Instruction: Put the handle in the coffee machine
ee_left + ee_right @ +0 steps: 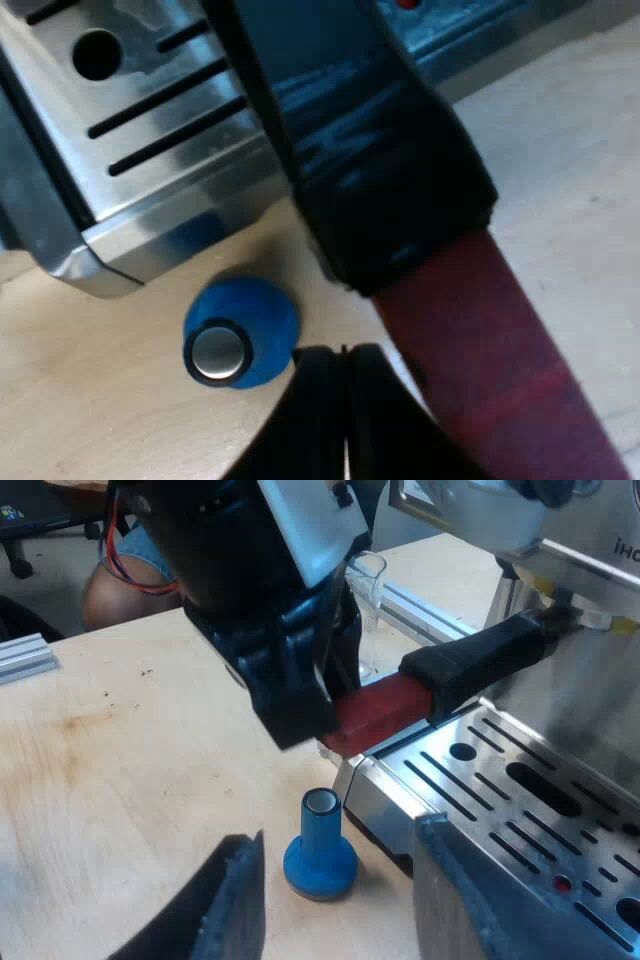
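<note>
Handle (455, 672), black ending in red, juts from the machine (520, 780).

Blue tamper (240, 335) stands on the wooden table (90, 400), just beside the espresso machine (170, 130) at its slotted tray's corner. Left gripper (345, 352) has its fingers pressed together (tips touching), close beside the handle (480, 330) at its red end.

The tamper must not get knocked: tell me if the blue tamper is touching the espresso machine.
Apart. The left wrist view, looking down, shows bare table between the blue tamper and the base of the espresso machine.
</note>
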Robot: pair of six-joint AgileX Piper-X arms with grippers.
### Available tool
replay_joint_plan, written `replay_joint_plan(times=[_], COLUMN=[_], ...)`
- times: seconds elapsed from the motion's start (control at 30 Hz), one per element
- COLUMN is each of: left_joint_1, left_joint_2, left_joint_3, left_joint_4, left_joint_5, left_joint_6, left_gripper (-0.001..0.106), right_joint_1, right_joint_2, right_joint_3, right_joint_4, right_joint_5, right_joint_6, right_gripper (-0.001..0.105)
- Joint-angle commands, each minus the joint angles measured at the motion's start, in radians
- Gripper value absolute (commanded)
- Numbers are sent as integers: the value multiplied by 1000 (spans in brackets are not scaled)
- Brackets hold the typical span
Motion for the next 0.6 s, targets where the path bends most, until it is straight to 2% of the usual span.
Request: replay_joint_plan(times=[0.03, 0.3, 0.43, 0.6], left_joint_1=[41, 173, 246, 335], left_joint_2=[-42, -140, -190, -261], left_joint_3=[-10, -10, -10, -10], left_joint_4=[5, 28, 44, 63], left_joint_5=[11, 3, 3, 3], left_joint_6=[42, 147, 204, 274], left_gripper=[0, 0, 0, 0], right_joint_1=[2, 2, 2, 2], right_joint_2=[3, 33, 38, 42], right_joint_3=[-2, -2, -2, -2], right_joint_4=[1, 0, -16, -38], right_joint_5=[2, 23, 76, 85], right_joint_6=[-10, -10, 51, 53], right_gripper=[39, 39, 39, 39])
